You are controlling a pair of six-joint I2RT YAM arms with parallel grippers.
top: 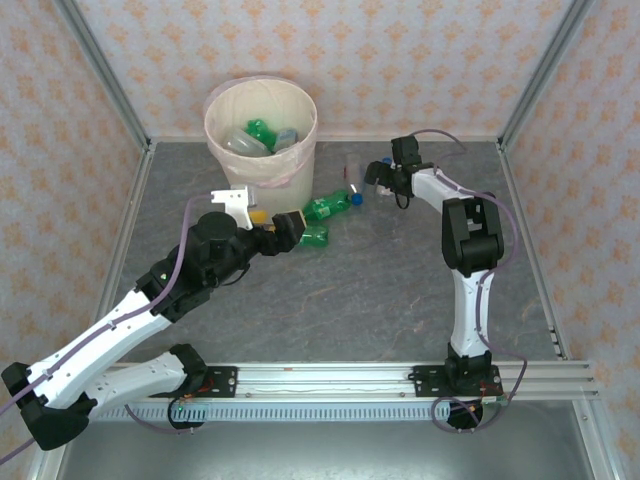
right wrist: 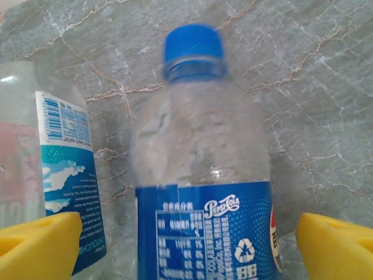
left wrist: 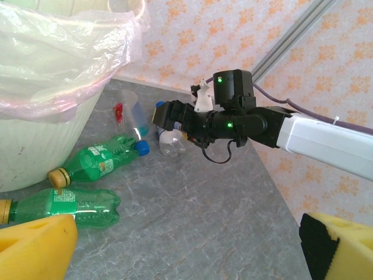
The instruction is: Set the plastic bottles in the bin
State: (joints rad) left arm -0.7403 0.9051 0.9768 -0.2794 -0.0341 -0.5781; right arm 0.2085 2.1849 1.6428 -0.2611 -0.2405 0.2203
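**Desk:** Two bottles on the floor of the cell, was it?

**Field:** Two green ones, as we saw from above. The nearer green bottle [top: 315, 237] and the farther green bottle [top: 325, 209] lay on their sides on the grey surface [top: 360, 300], just beside the bin [top: 300, 150]. A heap of bottles [top: 262, 132], green and clear, sat inside it.

**Desk:** And the left gripper [top: 285, 228]?

**Field:** We found it held high beside the nearer green bottle [left wrist: 70, 205]. Its jaws were spread wide and gripped nothing.

**Desk:** What did we get of the right gripper [top: 372, 180]?

**Field:** It reached toward the surface to the right of the bin. Through its own camera we saw a blue-capped clear bottle [right wrist: 204, 163] lying between its yellow fingers [right wrist: 38, 248]. The jaws stood apart, with a gap on each side of the bottle, so neither pad touched it. A second clear bottle [right wrist: 64, 175] with a blue and white label lay close by.
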